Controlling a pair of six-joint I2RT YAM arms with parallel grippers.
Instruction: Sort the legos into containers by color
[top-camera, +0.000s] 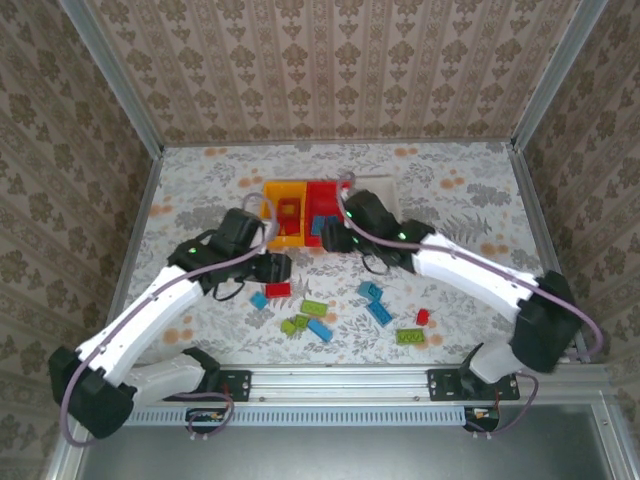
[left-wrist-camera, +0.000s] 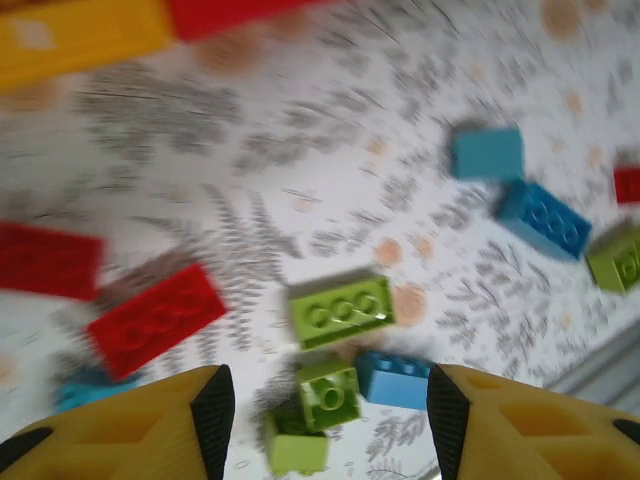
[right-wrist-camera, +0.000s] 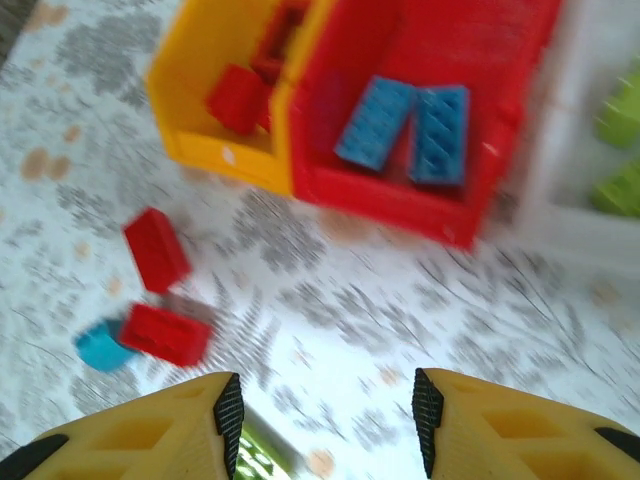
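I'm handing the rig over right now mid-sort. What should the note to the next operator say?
Left gripper: open, empty, above loose bricks on the table.
Right gripper: open, empty, just in front of the bins.
Bins: yellow bin holds red bricks; red bin holds two blue bricks; white bin holds green bricks.
Done: some of each colour is binned.
Left: several legos lie loose near the arms, among them a loose red brick, a loose blue brick and a loose green brick.
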